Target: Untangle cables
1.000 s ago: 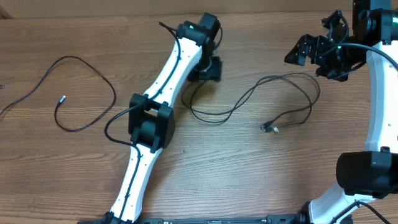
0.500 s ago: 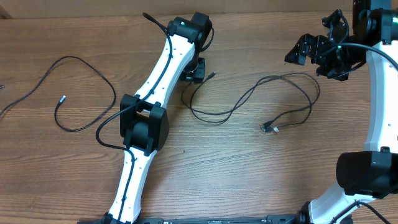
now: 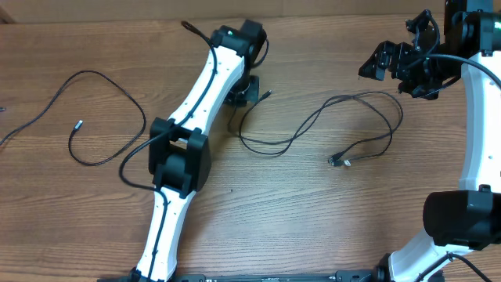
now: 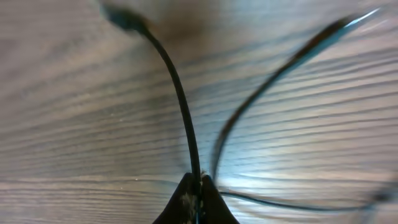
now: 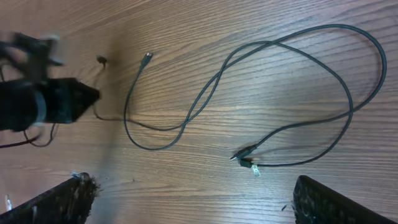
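Cables (image 4: 179, 93): were black, with silver plug tips
Table (image 3: 297, 215): was brown, streaked with darker wood grain
Arms (image 3: 205, 86): were white, with black joints
Left gripper (image 4: 194, 198): was black
Right gripper (image 5: 193, 186): was black

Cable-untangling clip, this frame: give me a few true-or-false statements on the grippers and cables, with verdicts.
1. The left gripper is shut on a thin black cable. True.
2. The right gripper grips a plug. False: it is open and holds nothing.
3. A separate cable lies at the left of the table, touched by no gripper. True.
4. That separate cable crosses the middle cables. False: they lie apart, with the left arm between them.
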You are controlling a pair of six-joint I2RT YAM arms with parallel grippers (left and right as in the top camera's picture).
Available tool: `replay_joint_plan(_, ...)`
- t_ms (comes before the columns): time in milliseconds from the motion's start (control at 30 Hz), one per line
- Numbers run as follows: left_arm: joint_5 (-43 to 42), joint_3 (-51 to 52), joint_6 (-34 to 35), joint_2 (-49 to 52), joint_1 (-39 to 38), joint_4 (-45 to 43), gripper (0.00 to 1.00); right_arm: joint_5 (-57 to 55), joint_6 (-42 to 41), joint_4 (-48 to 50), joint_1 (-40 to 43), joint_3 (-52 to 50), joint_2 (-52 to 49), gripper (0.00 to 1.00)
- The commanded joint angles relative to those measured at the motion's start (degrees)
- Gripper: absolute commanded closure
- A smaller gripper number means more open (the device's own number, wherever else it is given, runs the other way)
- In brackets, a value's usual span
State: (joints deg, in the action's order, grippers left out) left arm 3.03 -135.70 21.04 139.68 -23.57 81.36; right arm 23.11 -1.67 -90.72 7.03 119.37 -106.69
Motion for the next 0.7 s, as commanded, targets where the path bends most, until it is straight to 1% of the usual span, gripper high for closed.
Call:
replay_joint_plan(0,-1.79,-5.46,0.42,-13.79,0.46,-1.33,0.96,0.35,0.20,0.00,-0.33,-0.17,-0.11,0.00)
replay_joint_plan(100,-1.60,-5.75,0.42,-22.03,0.48,-2.56,0.96,2.84,0.20,0.02,-0.33,-0.17,-0.11,0.00)
replay_joint_plan(267,-1.77,-5.75,0.39,-31.32,2.51,-3.02,0.96,6.34,0.22,0.15,-0.70,-0.17,-0.11,0.00)
replay_joint_plan(367,-6.03,-5.75,0.37,-35.87,5.38,-5.64,0.96,7.82,0.22,0.44,-2.08,-0.17,-0.11,0.00)
replay_joint_plan(400,-10.80,-5.75,2.89,-38.93,8.98,-10.86,0.96,7.82,0.26,0.87,-3.72,-0.17,-0.11,0.00)
replay_joint_plan(467,-14.36,-5.75,7.06,-40.54,11.87,-18.56,0.96,5.86,0.24,1.84,-5.53,-0.17,-0.11,0.00)
replay_joint_plan(533,-19.04,-5.75,9.66,-41.09,12.87,-24.24,0.96,5.46,0.24,1.97,-6.32,-0.17,-0.11,0.00)
replay_joint_plan(600,-24.33,-5.77,11.82,-41.22,13.07,-32.28,0.96,5.49,0.22,1.90,-6.82,-0.17,-0.11,0.00)
replay_joint_plan(633,-25.86,-5.79,13.53,-41.22,13.07,-36.68,0.96,5.60,0.17,1.86,-7.04,-0.17,-0.11,0.00)
replay_joint_plan(667,-25.92,-5.79,14.64,-41.22,13.07,-38.73,0.96,5.79,0.15,1.73,-7.17,-0.17,-0.11,0.00)
